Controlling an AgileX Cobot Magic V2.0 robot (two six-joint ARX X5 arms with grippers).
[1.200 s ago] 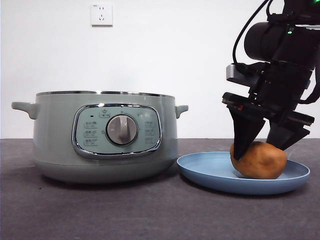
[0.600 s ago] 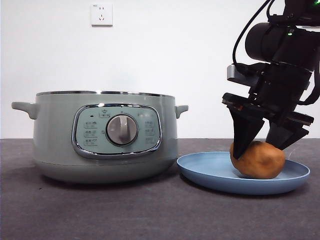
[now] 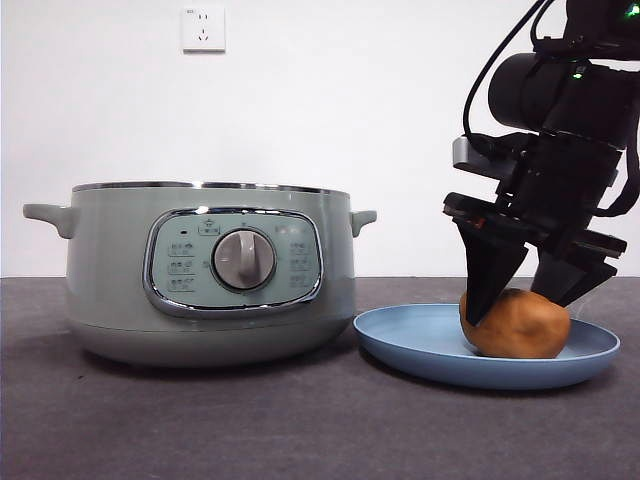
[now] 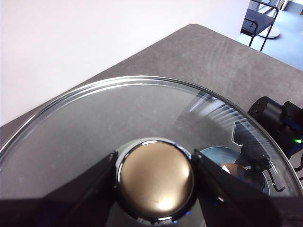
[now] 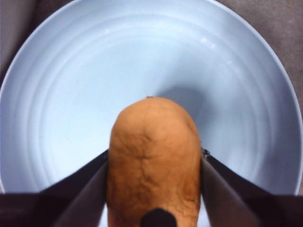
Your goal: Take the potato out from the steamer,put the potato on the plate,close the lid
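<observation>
A white wall with a socket plate [image 3: 203, 29] backs a dark grey table [image 3: 250, 420]. On the table's left half stands the steamer [image 3: 205, 270], pale green with a chrome rim, its silver dial facing the front camera and its top uncovered; from this low view nothing of its inside can be seen.

The lid [image 4: 142, 123] is not on the steamer: the left wrist view shows its domed glass close below the camera, with the left gripper [image 4: 155, 176] closed on the knob, one black jaw pressed to each side of it.

Just beside the steamer, on the right, lies the light-blue plate [image 3: 420, 350], flat on the table. It holds one thing only, the potato [image 3: 520, 325], which rests on the plate's floor right of its centre. In the front view the potato's long axis lies level, running left to right; in the right wrist view it runs straight away from the camera, between the jaws.

The right gripper [image 3: 525, 295] comes down from the upper right and straddles the potato, jaws moderately spread and lying against its two sides.
</observation>
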